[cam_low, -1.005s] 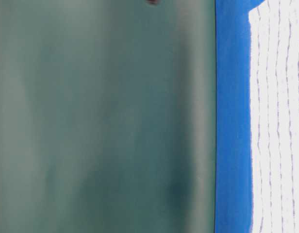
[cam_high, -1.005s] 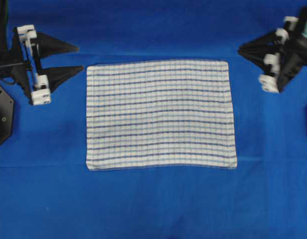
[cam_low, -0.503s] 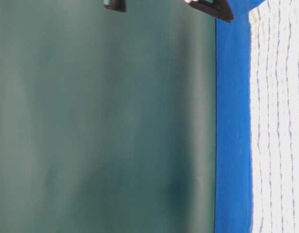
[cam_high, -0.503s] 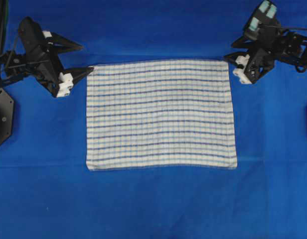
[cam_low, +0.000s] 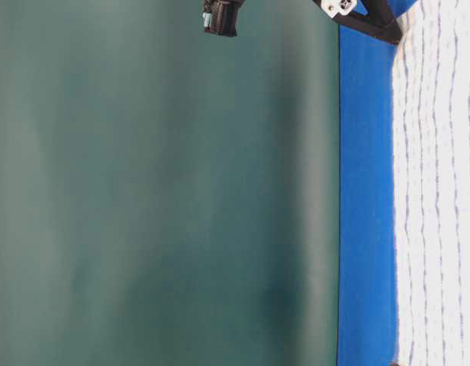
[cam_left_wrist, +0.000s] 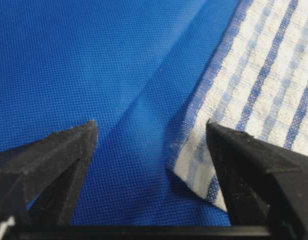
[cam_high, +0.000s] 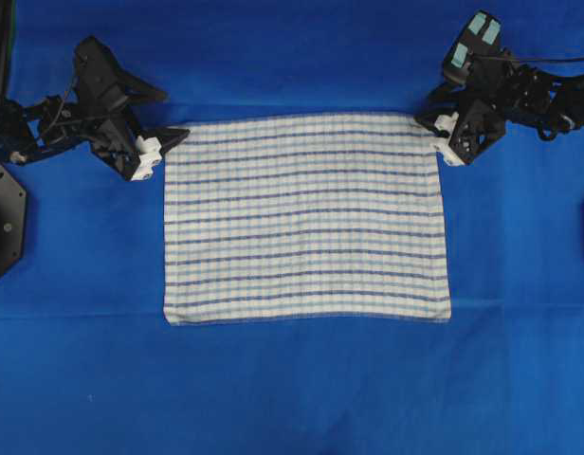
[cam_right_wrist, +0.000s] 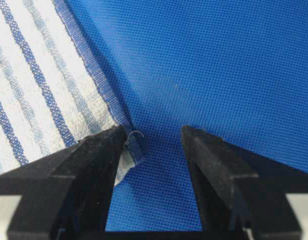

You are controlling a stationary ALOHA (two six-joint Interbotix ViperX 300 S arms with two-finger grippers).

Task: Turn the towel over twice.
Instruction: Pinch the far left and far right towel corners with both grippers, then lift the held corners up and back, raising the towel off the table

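- The towel lies flat and spread in the middle of the blue cloth, with your two claws at its far corners.
- Your left gripper is wide open and holds nothing; the corner sits between its jaws, nearer one of them.
- Your right gripper is open and empty too; the corner only just reaches one jaw.
- Close now and the right may pinch only the hem's tip, so the corner could slip out mid-lift.
- Go too low and you could grab the blue cloth along with the towel.
- If only one grip holds, the towel could swing and bunch instead of turning over.
- I can read no brand, label or writing anywhere.
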